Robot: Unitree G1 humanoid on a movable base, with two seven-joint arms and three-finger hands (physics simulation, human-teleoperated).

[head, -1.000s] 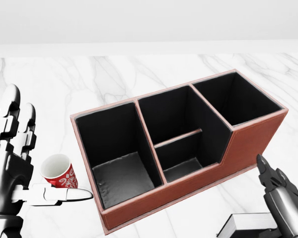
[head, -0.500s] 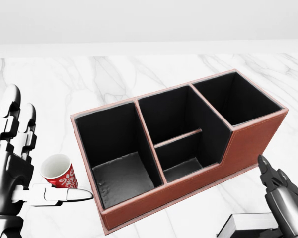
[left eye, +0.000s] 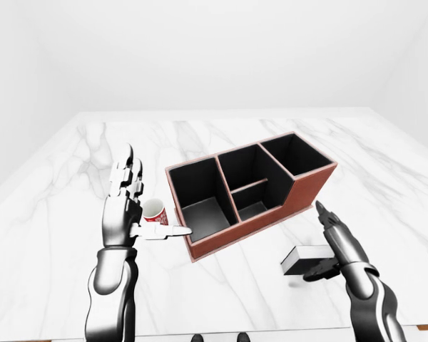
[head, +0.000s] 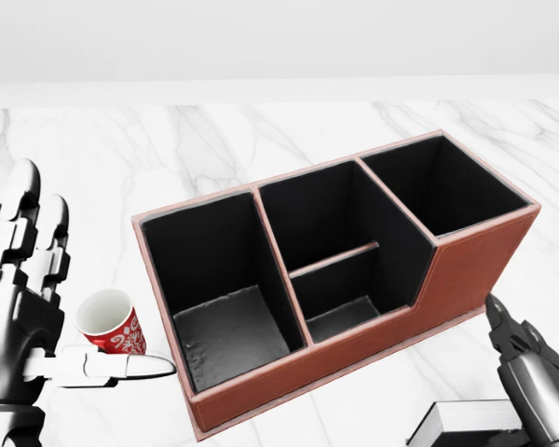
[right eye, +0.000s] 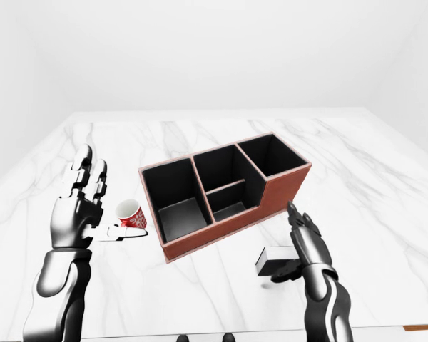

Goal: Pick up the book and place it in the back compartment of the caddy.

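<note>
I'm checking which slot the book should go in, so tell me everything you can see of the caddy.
The caddy is a long box, reddish-brown leather-like outside, black lined inside, lying skewed on the white marble table. It has one large compartment at the head view's left, a middle section split by a low divider, and a taller compartment at the right. All look empty. Nothing visibly touches it; the red cup stands close by.

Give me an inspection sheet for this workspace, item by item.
Surface: white marble table, bearing everything.
Job's things: book lies flat below the caddy's right end in the left-eye view; brown caddy, black-lined, all compartments empty.
Clutter: red-and-white cup, upright, left of the caddy.
Robot hands: left robot hand open, raised beside the cup; right robot hand open, over the book, not closed on it.
Cables: nothing seen.
Surroundings: plain white walls.
</note>
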